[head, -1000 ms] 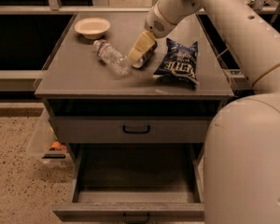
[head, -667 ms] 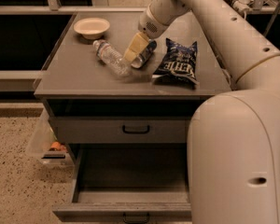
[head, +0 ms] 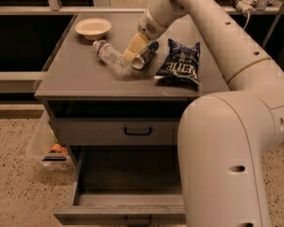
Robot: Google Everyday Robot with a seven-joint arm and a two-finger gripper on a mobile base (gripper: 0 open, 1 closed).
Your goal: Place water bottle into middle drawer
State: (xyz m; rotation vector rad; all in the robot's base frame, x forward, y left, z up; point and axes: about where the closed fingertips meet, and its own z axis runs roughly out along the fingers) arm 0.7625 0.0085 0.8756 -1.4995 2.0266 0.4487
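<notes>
The water bottle [head: 110, 56] is seen lying on its side on the grey desk [head: 71, 82], near the middle of the top. Its white cap is pointed toward the back left, toward a cream bowl [head: 92, 28] placed near the back left corner. The bottle is not in any drawer.

The pincer [head: 129, 57] is positioned low over the desk, angled down and to the left from the white arm [head: 213, 37]. Its cream tip is set at the bottle's base end, between the bottle and a silver-blue can [head: 146, 55]. Whether the tip touches the bottle cannot be told. Whether the pincer is apart or together cannot be told either; only one cream slab is made out.

The can is lying on its side just right of the pincer. A dark blue chip bag [head: 179, 64] is laid just right of the can, near the desk's front right.

Below the top, the uppermost drawer front [head: 99, 132] is shut, with a black handle [head: 137, 131] at its centre. The middle drawer [head: 118, 215] beneath it is pulled out, and its dark interior is exposed. Its right part is hidden by the robot's white body [head: 222, 164].

A clear plastic bin [head: 40, 148] is seen on the speckled floor [head: 19, 193] left of the cabinet, with something orange inside.
</notes>
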